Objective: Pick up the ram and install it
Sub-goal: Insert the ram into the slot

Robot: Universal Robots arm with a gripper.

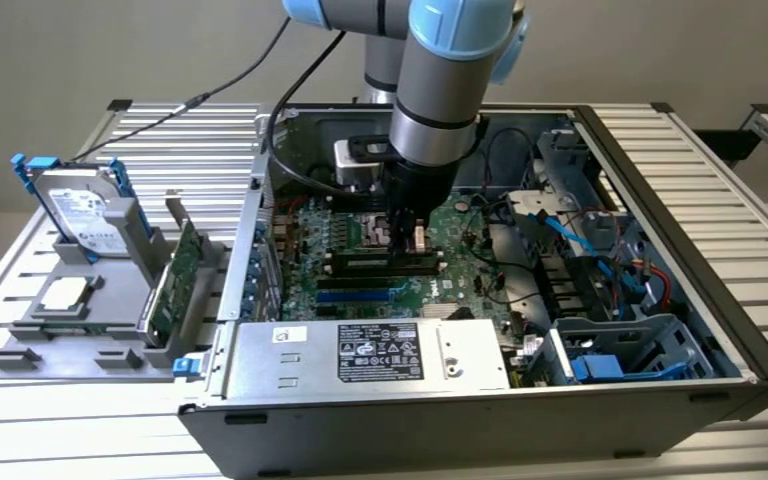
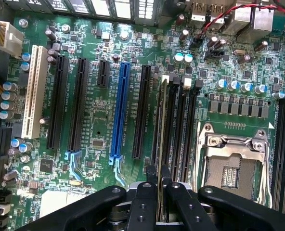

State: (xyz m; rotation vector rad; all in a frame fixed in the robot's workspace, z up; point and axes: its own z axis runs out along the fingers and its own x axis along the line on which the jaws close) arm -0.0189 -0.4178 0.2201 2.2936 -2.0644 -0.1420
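Ram (image 2: pixel 162 120) over motherboard (image 2: pixel 97 122), inside case (image 1: pixel 464 440)

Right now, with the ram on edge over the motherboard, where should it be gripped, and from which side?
Pinch the ram by its two flat faces at mid-length of its upper edge, coming straight down. It stands thin and edge-up along the black slots, which crowd both sides. The gripper holds it by those faces.

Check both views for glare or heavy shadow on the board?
Exterior view: soft, even light, with the arm shading the motherboard below it. Wrist view: board evenly lit, glare at the rear slot openings and the CPU socket frame; the gripper holding the ram reads dark.
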